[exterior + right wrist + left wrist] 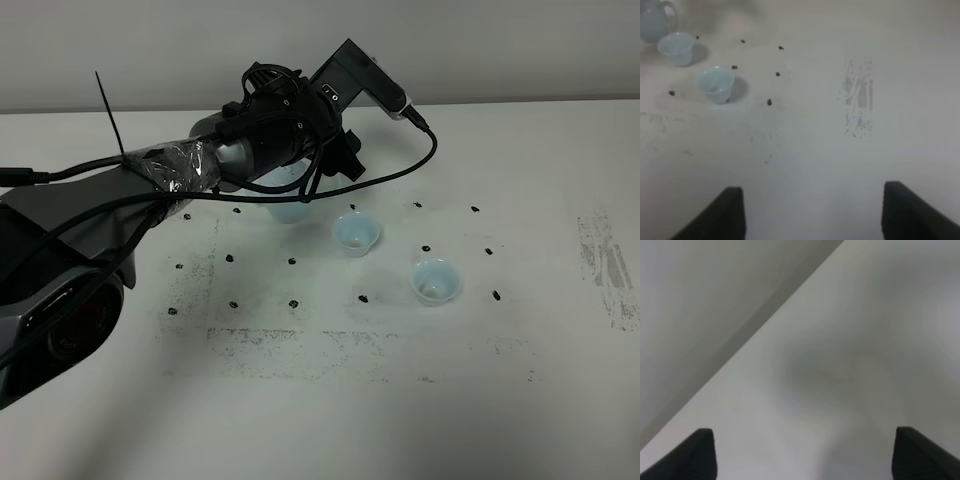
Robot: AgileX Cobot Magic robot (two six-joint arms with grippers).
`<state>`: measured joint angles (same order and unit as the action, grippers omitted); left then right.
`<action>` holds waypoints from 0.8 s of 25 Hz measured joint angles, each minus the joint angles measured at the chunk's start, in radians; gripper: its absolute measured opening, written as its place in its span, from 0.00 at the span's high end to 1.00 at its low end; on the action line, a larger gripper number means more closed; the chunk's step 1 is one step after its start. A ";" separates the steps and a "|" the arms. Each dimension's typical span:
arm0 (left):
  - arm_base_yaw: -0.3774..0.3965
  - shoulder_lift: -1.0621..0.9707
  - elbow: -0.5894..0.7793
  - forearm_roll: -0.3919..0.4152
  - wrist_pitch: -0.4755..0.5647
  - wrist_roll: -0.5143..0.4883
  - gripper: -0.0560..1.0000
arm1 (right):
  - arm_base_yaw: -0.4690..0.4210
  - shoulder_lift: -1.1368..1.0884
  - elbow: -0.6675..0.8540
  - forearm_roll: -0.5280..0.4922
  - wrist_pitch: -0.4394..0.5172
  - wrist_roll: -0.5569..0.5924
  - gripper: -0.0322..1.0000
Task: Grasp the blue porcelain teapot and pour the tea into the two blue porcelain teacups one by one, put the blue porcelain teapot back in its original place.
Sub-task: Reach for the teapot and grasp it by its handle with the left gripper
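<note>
While the left hand (802, 455) hangs released, its two dark fingertips far apart with nothing between them, the pale sky-blue glossy porcelain teapot (292, 208) stands on the white worktop (400, 400), almost fully hidden under that arm. I see only a small part of its body.

Here is my worry. The left wrist view shows only bare worktop and wall, blurred, and no teapot, so I judge that the hand is not lined up with the loop handle. If it comes down like this, a finger may strike the lid or the round body and push the teapot sideways. The first small pale-blue handleless porcelain teacup (356, 233) stands just beside the teapot, so such a push could knock it over. The second teacup (435, 280) is a little further off and safer. The glaze looks slippery, and a grip on the handle that is not deep enough may let the teapot turn in the fingers and spill.

The right hand (812, 212) is also released, well apart from everything, holding nothing.
</note>
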<state>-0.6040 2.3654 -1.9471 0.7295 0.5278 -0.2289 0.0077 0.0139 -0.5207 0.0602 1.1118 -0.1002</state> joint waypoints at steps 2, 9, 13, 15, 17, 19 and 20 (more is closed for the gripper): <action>0.000 0.000 0.000 -0.009 0.023 -0.001 0.30 | 0.000 0.000 0.000 0.000 0.000 0.000 0.43; 0.000 0.000 0.000 -0.048 0.041 -0.001 0.30 | 0.000 0.000 0.000 0.000 0.000 0.000 0.43; 0.000 0.000 0.000 -0.063 0.041 -0.001 0.30 | 0.000 0.000 0.000 0.000 0.000 0.000 0.43; 0.000 0.000 0.000 -0.083 0.047 -0.001 0.30 | 0.000 0.000 0.000 0.000 0.000 0.000 0.43; 0.000 0.000 0.000 -0.109 0.057 -0.001 0.30 | 0.000 0.000 0.000 0.000 0.000 0.000 0.43; 0.000 0.000 0.000 -0.125 0.067 0.000 0.30 | 0.000 0.000 0.000 0.000 0.000 0.000 0.43; 0.000 0.001 0.000 -0.129 0.070 0.000 0.30 | 0.000 0.000 0.000 0.000 0.000 0.000 0.43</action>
<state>-0.6040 2.3662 -1.9471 0.6003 0.5982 -0.2290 0.0077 0.0139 -0.5207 0.0602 1.1118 -0.1002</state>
